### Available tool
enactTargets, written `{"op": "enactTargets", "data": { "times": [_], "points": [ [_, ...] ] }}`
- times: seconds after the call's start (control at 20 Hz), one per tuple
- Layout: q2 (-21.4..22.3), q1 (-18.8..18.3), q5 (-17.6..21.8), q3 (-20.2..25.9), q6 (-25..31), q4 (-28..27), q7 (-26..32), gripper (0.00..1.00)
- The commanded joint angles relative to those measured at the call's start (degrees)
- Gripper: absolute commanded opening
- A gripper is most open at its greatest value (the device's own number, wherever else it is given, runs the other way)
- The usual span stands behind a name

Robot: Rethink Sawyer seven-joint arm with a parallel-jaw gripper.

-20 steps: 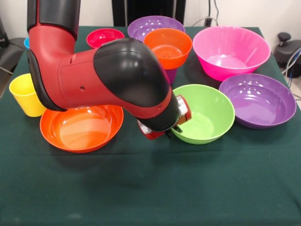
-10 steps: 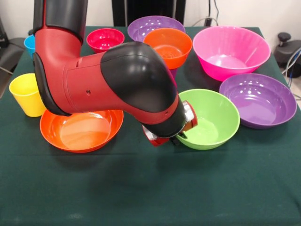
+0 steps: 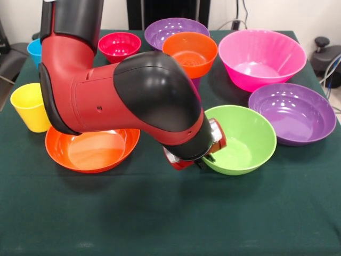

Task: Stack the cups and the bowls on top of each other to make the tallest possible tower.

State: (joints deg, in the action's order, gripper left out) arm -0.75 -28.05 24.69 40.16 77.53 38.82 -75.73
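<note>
The near strip of the bench (image 3: 160, 224), covered in dark green cloth, lies bare from side to side, the widest open room in view. Behind it the red and black arm (image 3: 133, 101) reaches low across the middle, and its gripper (image 3: 205, 159) sits at the near left rim of the medium glossy green plastic bowl (image 3: 245, 140), mostly hidden under the wrist, so whether it grips the rim or stands apart cannot be told. The green bowl rests upright, mouth up, just beside the purple plastic bowl (image 3: 293, 113) to its right, their rims overlapping in view. To the left the wide shallow orange plastic bowl (image 3: 90, 149) lies partly under the arm, with the yellow tapered plastic cup (image 3: 29, 106) touching or almost touching its far left rim, close to the bench's left edge. Farther back a small orange plastic bowl (image 3: 191, 52) stands raised on a purple object whose shape is mostly hidden, the only pile in view. Right of it sits the largest pink plastic bowl (image 3: 261, 56), near the far right corner. At the far edge stand the small red plastic bowl (image 3: 119, 42), a second purple bowl (image 3: 176, 29) behind the orange one, and a blue plastic cup (image 3: 34, 50), partly hidden by the arm. All open upward. No writing can be read.
</note>
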Motion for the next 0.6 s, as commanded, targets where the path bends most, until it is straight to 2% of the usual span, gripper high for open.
{"op": "enactTargets", "data": {
  "times": [0.05, 0.15, 0.3, 0.4, 0.6],
  "points": [
    [-5.0, -0.6, 5.5, -1.9, -13.7, 5.3, 15.8, 0.0],
    [-4.0, -0.4, 4.9, -1.3, -15.1, 6.1, 15.8, 0.0],
    [-3.7, 0.9, 4.9, -1.1, -11.4, 4.4, 16.5, 0.0],
    [-2.9, 0.8, 4.8, -1.2, -12.4, 5.4, 16.3, 0.0],
    [-4.8, 1.9, 5.0, 0.3, -12.1, 2.1, 18.6, 0.0]
  ]
}}
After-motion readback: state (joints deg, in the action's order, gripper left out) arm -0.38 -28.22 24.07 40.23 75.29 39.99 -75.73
